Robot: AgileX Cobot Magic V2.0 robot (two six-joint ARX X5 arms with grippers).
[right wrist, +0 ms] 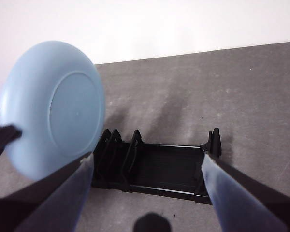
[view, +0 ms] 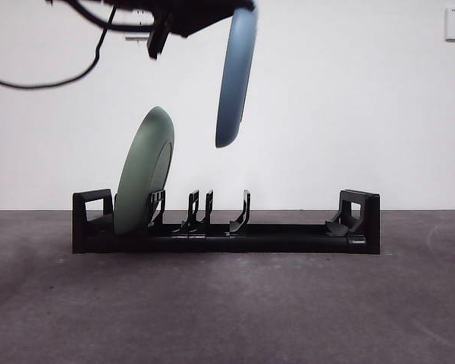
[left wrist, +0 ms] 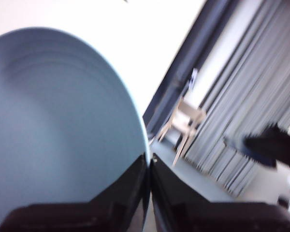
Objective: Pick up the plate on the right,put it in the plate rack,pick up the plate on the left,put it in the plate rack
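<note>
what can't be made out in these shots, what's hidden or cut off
- Front view: the left gripper holding the blue plate is cut off by the top edge, so its grip is unseen.
- Left wrist view: the blue plate fills the left half of the frame, hiding the plate rack; the background is blurred.
- Right wrist view: the blue plate hides the green plate and the rack's end.

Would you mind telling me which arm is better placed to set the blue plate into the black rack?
Left. The left gripper is shut on the round blue plate above the long black plastic rack; the right gripper is open and empty.
</note>
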